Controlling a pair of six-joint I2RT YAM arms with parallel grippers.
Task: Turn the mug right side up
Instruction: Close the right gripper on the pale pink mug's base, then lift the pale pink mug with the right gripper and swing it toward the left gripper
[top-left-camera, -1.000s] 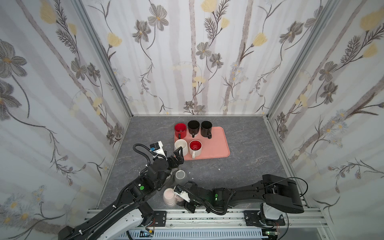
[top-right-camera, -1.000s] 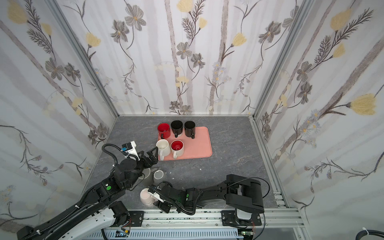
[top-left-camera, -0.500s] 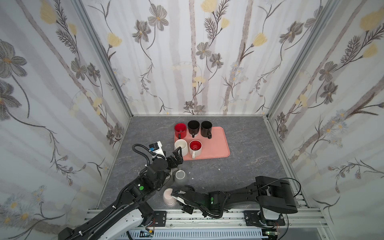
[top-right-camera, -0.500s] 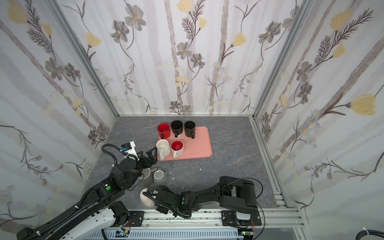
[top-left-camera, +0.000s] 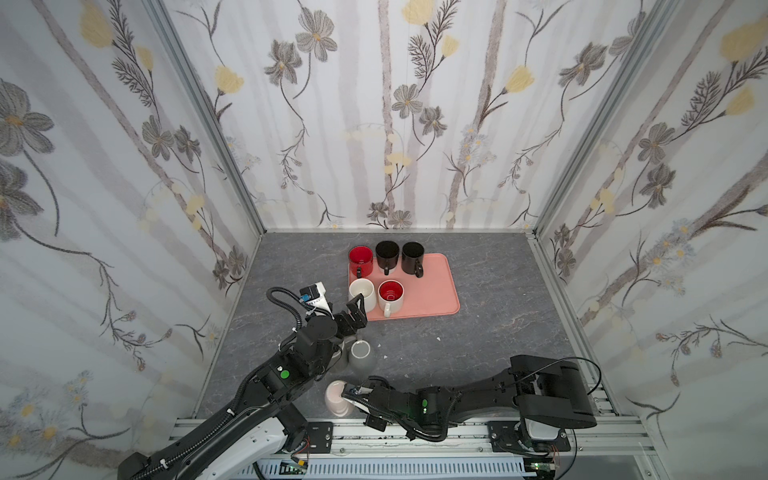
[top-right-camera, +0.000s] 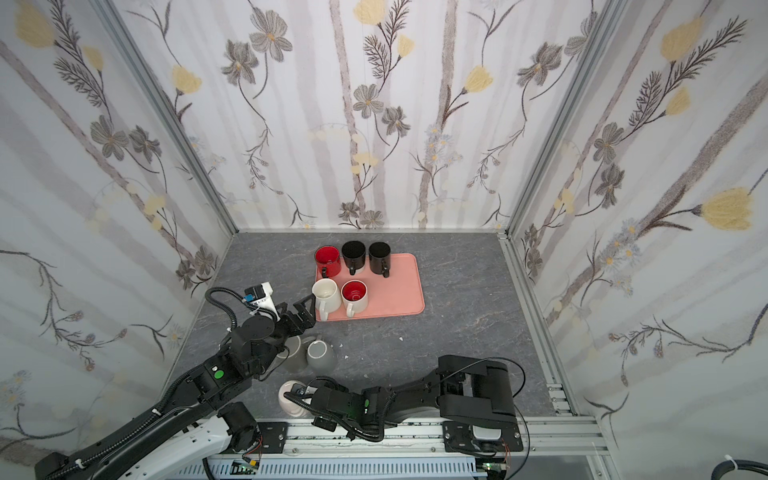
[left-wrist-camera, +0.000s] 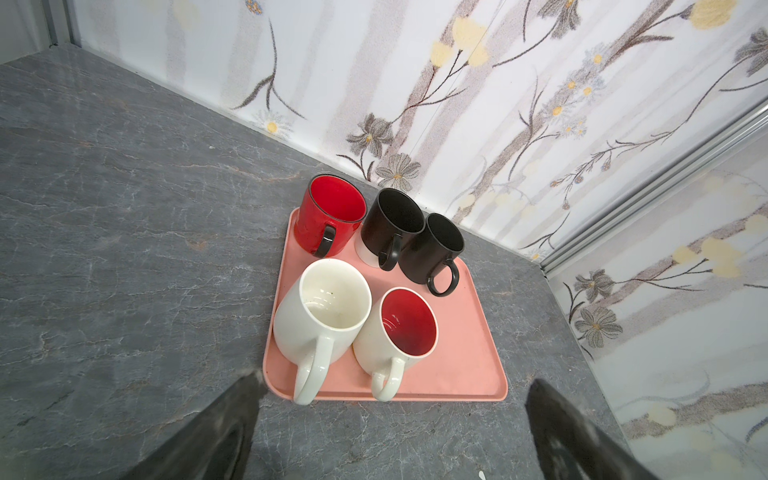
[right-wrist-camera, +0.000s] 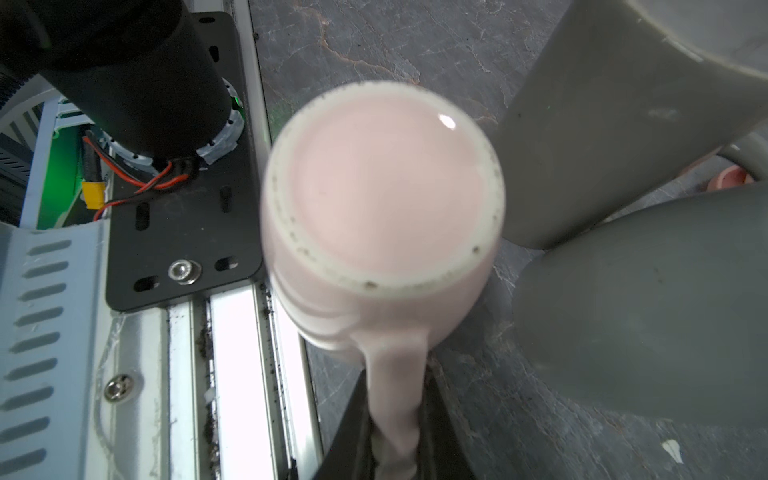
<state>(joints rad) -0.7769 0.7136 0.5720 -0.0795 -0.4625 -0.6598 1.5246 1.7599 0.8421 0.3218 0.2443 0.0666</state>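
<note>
"Where's the mug?"

"The pale pink ceramic mug (top-left-camera: 337, 397) is sitting base-up at the grey table's (top-left-camera: 478, 332) near edge. My right gripper (right-wrist-camera: 392, 432) is clamping its handle (right-wrist-camera: 395, 374). I'm planning to lift it clear first, then roll my wrist slowly."

"And your pose?"

"My right arm is lying low across the front. My left gripper (top-left-camera: 355, 311) is hanging wide open."

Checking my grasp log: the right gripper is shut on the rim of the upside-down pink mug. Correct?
Not the rim. The right gripper is shut on the handle of the upside-down pink mug. The right wrist view shows the handle pinched between its fingers, with the mug's base facing the camera.
</note>
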